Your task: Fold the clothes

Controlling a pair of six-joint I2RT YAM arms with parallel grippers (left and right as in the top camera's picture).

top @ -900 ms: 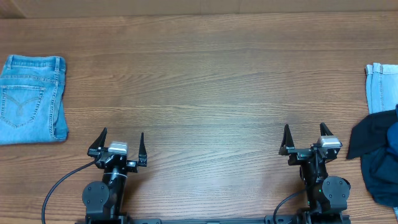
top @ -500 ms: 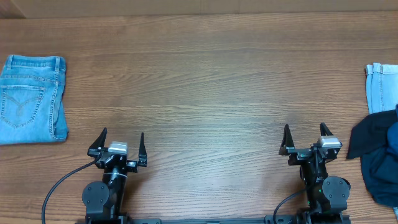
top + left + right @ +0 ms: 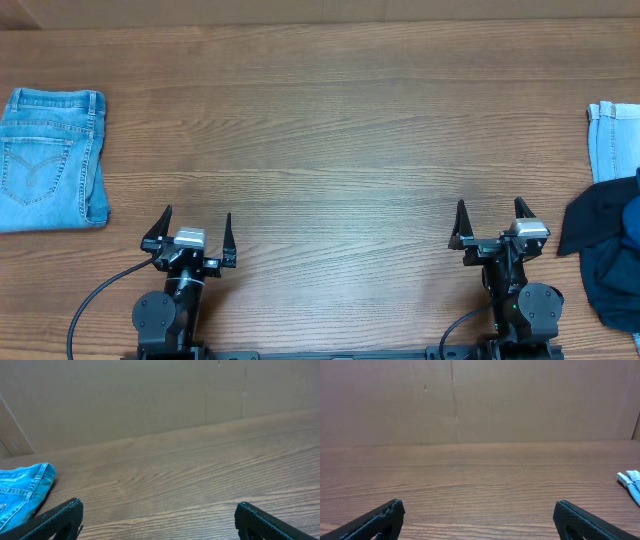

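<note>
**Overhead**
- Table (image 3: 330, 120): brown wood-grain top, with the grain running left to right.
- Folded jeans (image 3: 50, 160): we list a light-blue denim rectangle at the far left. A back pocket with curved stitching faces up and the waistband lies on the far side.
- Denim piece (image 3: 612, 140): a second pale-blue denim item lies at the right edge, cut off by the frame.
- The clothes (image 3: 605, 260): a deep blue, limp, wrinkled heap lies at the near right edge, just right of the right arm. It touches or overlaps the denim piece and is partly out of frame. Neither gripper touches it.
- Left gripper (image 3: 197, 214): black pointed fingers on a silver block. The jaws stand wide apart with nothing between them. A black cable (image 3: 95, 300) curves away to its near left.
- Right gripper (image 3: 489, 203): same build. The jaws are spread wide and hold nothing.

**Left wrist**
- Both black matte fingers (image 3: 55, 520) sit at the lower corners, far apart, above bare wood.
- The folded jeans show at the left as a rounded denim edge with seam stitching.
- A plain cardboard wall (image 3: 125, 400) stands behind the table.

**Right wrist**
- We see the fingers (image 3: 370, 522) equally far apart, with only tabletop between them.
- The pale denim piece shows at the right edge.
- The same cardboard wall has a vertical seam.
</note>
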